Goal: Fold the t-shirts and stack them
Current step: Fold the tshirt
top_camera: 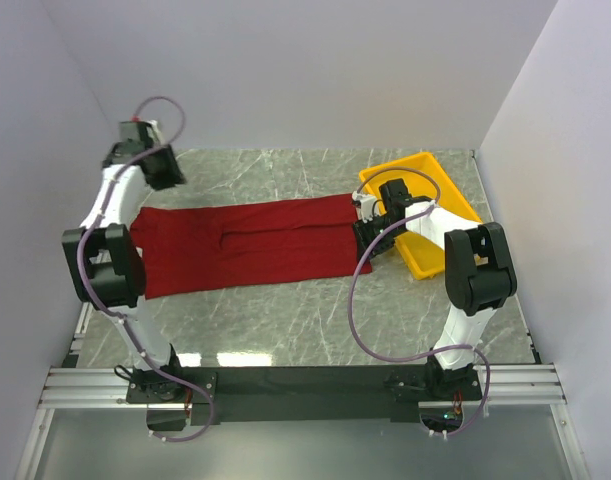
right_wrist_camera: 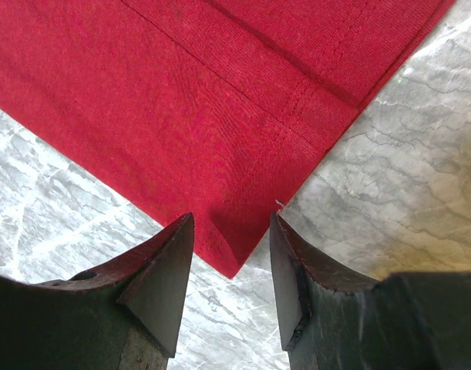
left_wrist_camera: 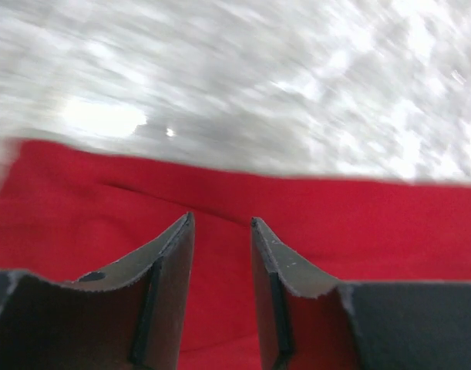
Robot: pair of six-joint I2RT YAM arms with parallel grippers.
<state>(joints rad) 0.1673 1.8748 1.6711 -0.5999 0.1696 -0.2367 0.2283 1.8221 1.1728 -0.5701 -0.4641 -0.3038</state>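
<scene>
Dark red cloth t-shirt (top_camera: 245, 245) lies folded into a long flat band on the grey marble-patterned table (top_camera: 285, 320), between the two arms, its right end just beside the yellow plastic tray (top_camera: 435, 175). Right gripper (right_wrist_camera: 231, 220) hangs over a corner at that end, jaws apart and empty. Left gripper (left_wrist_camera: 220, 223) hangs above the shirt's left end, jaws parted with nothing between them; its wrist view is blurred.

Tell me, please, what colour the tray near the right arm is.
Bright yellow; the tray shows best in the top external view.
</scene>
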